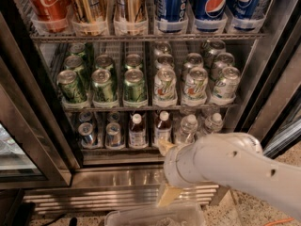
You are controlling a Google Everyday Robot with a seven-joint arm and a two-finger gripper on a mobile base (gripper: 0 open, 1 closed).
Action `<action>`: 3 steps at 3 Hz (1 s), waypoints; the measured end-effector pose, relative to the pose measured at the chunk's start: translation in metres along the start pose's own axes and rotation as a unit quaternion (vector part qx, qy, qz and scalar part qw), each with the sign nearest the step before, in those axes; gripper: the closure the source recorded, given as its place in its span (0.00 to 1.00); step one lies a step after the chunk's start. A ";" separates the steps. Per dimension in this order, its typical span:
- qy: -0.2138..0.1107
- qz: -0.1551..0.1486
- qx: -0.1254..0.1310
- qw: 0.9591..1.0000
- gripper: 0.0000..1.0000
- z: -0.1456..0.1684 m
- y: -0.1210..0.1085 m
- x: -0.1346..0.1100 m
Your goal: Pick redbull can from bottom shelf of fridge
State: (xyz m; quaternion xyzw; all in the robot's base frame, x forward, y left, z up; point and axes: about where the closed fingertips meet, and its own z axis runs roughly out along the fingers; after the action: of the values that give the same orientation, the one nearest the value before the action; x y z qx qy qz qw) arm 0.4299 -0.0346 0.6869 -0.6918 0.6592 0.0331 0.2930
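The fridge (33, 102) stands open with wire racks of drinks. On the bottom shelf (123, 149), two slim silver redbull cans stand at the front left, one (88, 134) beside the other (114, 135), with more behind them. My gripper (167, 171) is at the end of the white arm (225, 166), low in front of the fridge and to the right of the cans. It is apart from them. Its tan fingers (169, 195) stand apart, one above and one below, with nothing between them.
Two brown bottles with white caps (137, 130) and clear water bottles (188, 128) fill the rest of the bottom shelf. Green cans (103, 84) and pale cans (195, 84) stand on the rack above. A clear plastic bin (150, 215) sits on the floor below the gripper.
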 end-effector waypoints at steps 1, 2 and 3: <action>-0.012 -0.038 0.005 0.999 0.00 0.033 0.005 -0.056; -0.012 -0.038 0.005 0.999 0.00 0.033 0.005 -0.056; -0.022 -0.018 0.021 0.999 0.00 0.040 0.007 -0.058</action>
State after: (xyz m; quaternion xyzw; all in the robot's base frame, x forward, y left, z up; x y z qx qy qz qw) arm 0.4296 0.0359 0.6761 -0.6960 0.6409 0.0291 0.3225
